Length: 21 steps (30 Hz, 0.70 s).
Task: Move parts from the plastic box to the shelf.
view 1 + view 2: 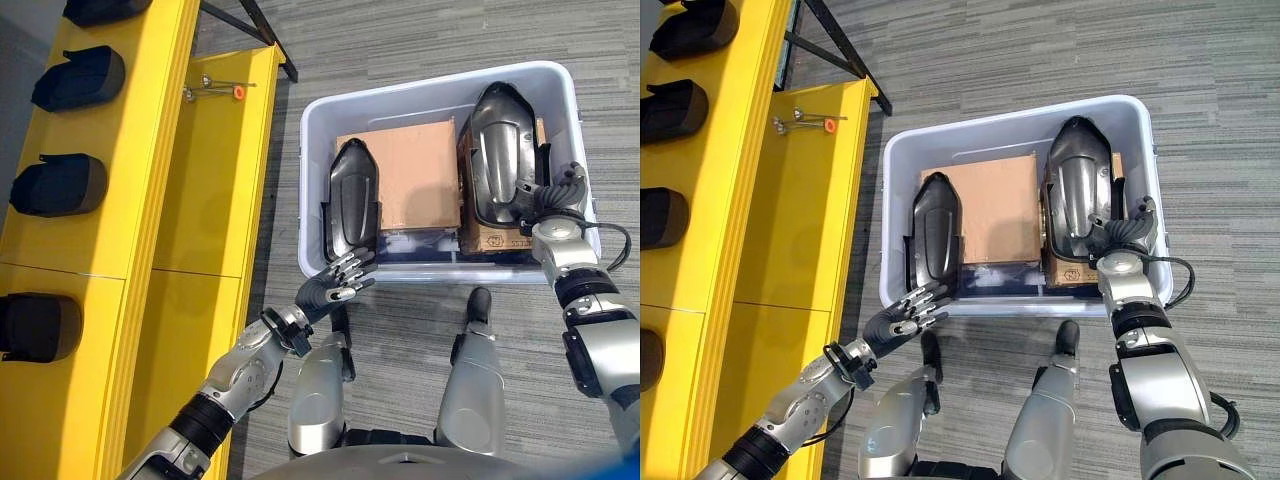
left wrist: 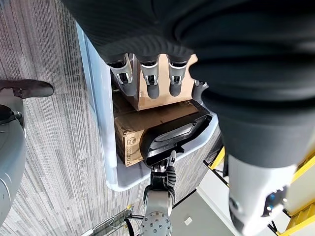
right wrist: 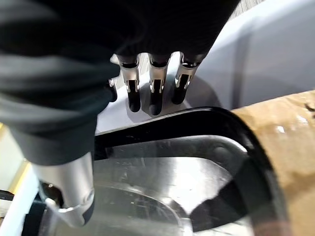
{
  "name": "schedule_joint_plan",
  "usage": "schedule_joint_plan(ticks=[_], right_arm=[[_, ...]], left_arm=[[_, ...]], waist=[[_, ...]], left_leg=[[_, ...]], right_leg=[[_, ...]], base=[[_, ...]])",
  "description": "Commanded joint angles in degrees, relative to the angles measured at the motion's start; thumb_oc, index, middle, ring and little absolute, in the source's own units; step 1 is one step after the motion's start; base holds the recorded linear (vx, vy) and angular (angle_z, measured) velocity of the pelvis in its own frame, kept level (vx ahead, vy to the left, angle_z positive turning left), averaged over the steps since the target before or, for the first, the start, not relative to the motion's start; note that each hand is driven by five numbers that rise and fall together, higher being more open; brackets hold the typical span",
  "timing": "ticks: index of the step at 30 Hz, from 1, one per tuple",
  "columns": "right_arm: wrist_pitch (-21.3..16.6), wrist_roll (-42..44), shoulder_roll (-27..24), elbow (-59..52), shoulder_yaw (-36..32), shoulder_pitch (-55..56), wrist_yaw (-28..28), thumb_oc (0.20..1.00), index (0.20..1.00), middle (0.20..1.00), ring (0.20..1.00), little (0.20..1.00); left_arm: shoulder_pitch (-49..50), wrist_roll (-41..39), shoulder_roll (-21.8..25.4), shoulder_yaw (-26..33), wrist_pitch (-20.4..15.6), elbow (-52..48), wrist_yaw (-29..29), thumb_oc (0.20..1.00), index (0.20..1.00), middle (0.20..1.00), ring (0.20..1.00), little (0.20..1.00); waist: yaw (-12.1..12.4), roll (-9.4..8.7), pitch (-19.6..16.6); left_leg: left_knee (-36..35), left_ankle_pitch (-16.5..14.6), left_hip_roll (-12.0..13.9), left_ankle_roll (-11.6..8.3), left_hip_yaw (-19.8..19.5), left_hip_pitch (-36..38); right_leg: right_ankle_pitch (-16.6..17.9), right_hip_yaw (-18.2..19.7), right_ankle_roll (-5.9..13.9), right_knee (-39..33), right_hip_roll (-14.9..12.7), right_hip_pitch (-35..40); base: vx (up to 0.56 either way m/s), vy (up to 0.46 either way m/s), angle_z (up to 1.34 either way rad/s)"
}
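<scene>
A: What's in the plastic box (image 1: 318, 190)?

B: A pale, smooth-walled tub on the ribbed grey carpet (image 1: 430, 40), holding two glossy black teardrop parts on flat brown cardboard (image 1: 415, 170). The smaller part (image 1: 354, 205) lies at its left, the larger part (image 1: 503, 160) at its right; both run lengthwise, rounded tips toward the far wall.

A: The hands?

B: The right hand (image 1: 1127, 234) sits at the larger part's near end, fingers (image 3: 153, 93) spread at its rim, not yet gripping. The left hand (image 1: 332, 283) hovers released at the near wall.

A: The shelf (image 1: 170, 200)?

B: Yellow, carrying four dark parts (image 1: 60, 185).
</scene>
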Motion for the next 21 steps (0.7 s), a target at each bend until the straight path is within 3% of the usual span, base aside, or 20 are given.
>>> schedule_joint_plan(ticks=[1,8,21], right_arm=[[1.37,0.6,-2.17,0.58,0.3,-4.04,0.06,1.0,1.0,1.0,1.0,1.0],[5.8,-5.52,-3.74,5.33,4.9,-5.67,6.85,1.0,1.0,1.0,1.0,1.0],[14.53,-9.68,-5.43,14.04,8.63,-7.99,9.25,1.0,1.0,1.0,1.0,1.0]], left_arm=[[0.67,-1.29,-0.24,-1.09,-2.09,-5.31,-0.8,1.0,1.0,1.0,1.0,1.0],[-0.02,-1.28,0.32,-0.84,-1.16,-5.48,-0.75,1.0,1.0,1.0,1.0,1.0],[-1.09,-1.12,2.19,-0.68,0.86,-7.39,-0.03,1.0,1.0,1.0,1.0,1.0]], waist=[[1.13,3.28,0.91],[2.19,2.75,0.91],[4.97,1.44,0.91]], left_leg=[[3.6,-0.11,-0.81,2.47,-1.47,-2.91],[4.73,-0.16,-0.63,2.48,-1.63,-5.33],[6.48,-0.05,-0.33,2.83,-2.77,-10.52]], right_leg=[[-8.26,-3.23,-3.49,10.67,0.88,-0.72],[-8.28,-3.63,-3.5,11.96,0.61,-2.93],[-7.97,-5.16,-3.49,13.13,0.79,-6.2]], base=[[0.01,-0.013,-0.05],[0.0,-0.014,0.01],[0.0,-0.026,0.06]])
